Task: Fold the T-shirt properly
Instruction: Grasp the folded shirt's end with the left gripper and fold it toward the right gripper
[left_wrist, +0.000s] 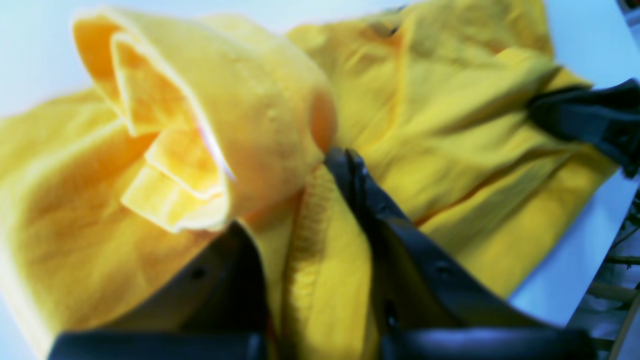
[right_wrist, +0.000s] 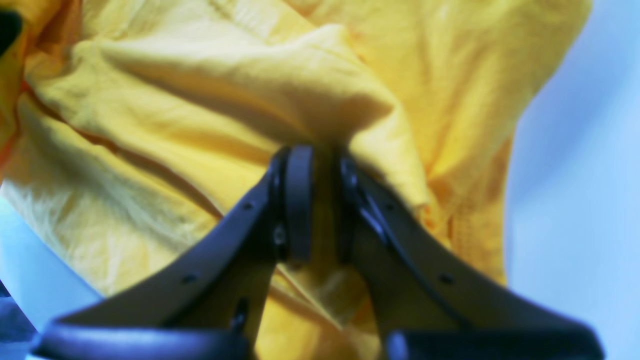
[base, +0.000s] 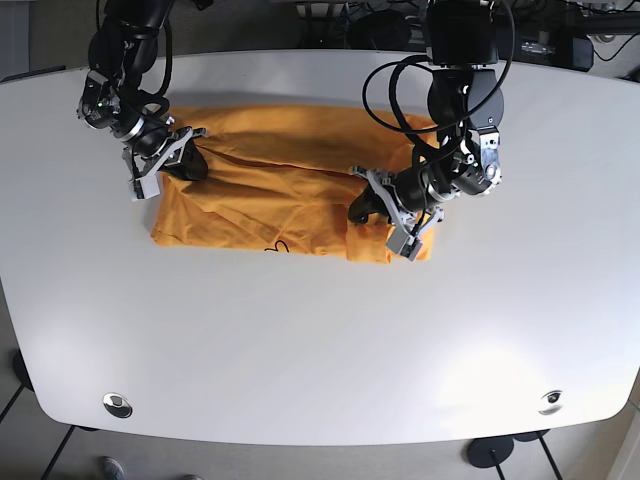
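Note:
A yellow T-shirt (base: 290, 195) lies partly folded on the white table (base: 300, 340). My left gripper (base: 362, 207) is at the shirt's right part, shut on a raised, rolled fold of cloth (left_wrist: 240, 115). In the left wrist view the gripper (left_wrist: 320, 172) has fabric between its fingers, and one finger is mostly hidden under the fold. My right gripper (base: 192, 158) is at the middle of the shirt's left end. In the right wrist view the gripper (right_wrist: 320, 157) is closed, with a bunched ridge of shirt (right_wrist: 240, 85) pinched at its tips. It also shows as a dark shape in the left wrist view (left_wrist: 590, 120).
Bare white table (right_wrist: 575, 150) surrounds the shirt on all sides. Cables and dark equipment (base: 470, 30) sit at the table's far edge. Caster feet (base: 490, 452) show under the near edge.

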